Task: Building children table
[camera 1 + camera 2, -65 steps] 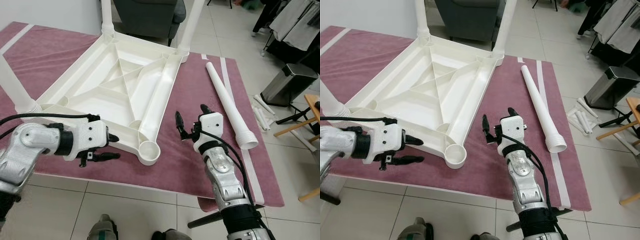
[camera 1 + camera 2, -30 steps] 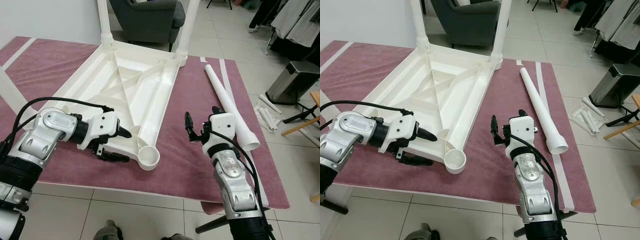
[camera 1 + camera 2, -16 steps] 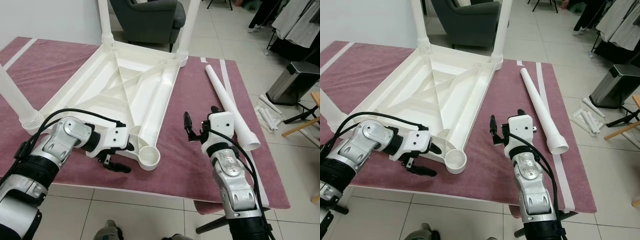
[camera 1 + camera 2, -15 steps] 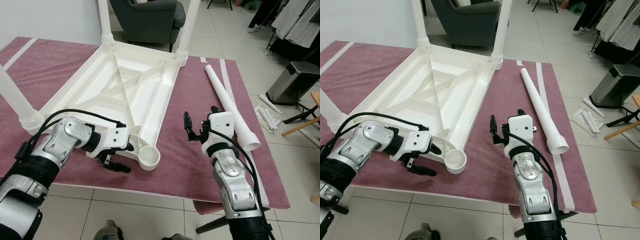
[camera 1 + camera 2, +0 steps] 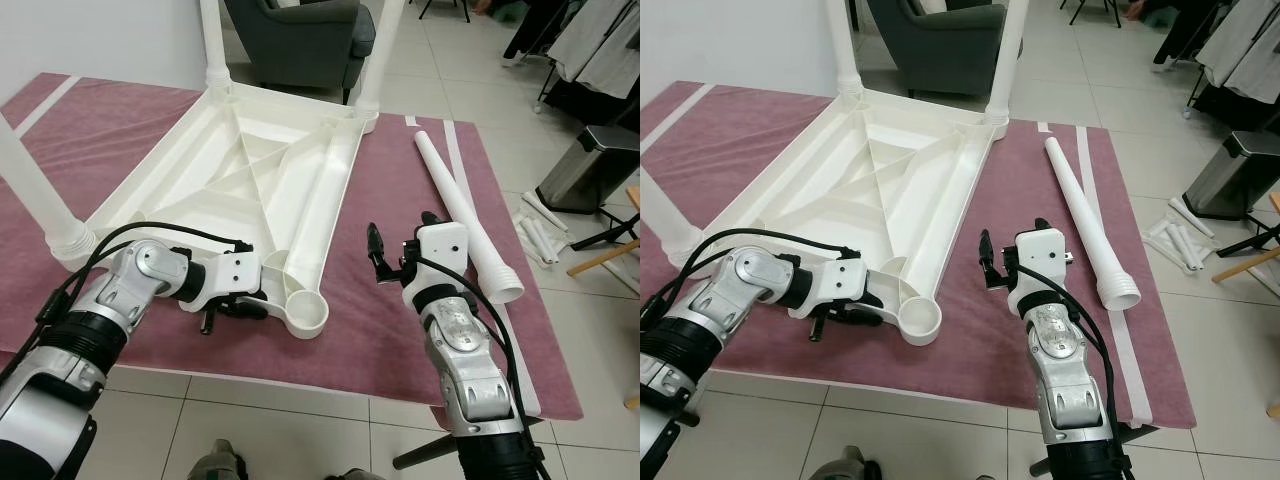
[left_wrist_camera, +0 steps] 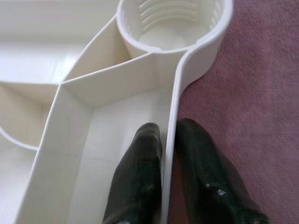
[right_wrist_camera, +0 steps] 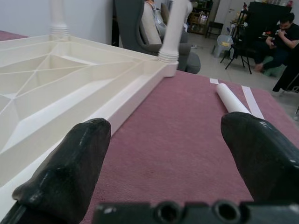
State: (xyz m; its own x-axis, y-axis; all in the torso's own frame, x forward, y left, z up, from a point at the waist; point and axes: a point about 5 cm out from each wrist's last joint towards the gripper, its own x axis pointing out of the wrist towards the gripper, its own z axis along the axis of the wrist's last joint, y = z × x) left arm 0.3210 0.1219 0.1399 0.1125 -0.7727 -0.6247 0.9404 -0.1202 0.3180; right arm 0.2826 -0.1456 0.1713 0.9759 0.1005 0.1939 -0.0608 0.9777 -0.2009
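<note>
Upturned white table top (image 5: pixel 250 170) lying on purple mat (image 5: pixel 120 115), 3 legs fitted. Left gripper (image 6: pixel 169 140) clenched on its rim beside empty socket (image 5: pixel 308 314). Right gripper (image 5: pixel 400 250) released, hovering between table top and loose leg (image 5: pixel 462 210)
</note>
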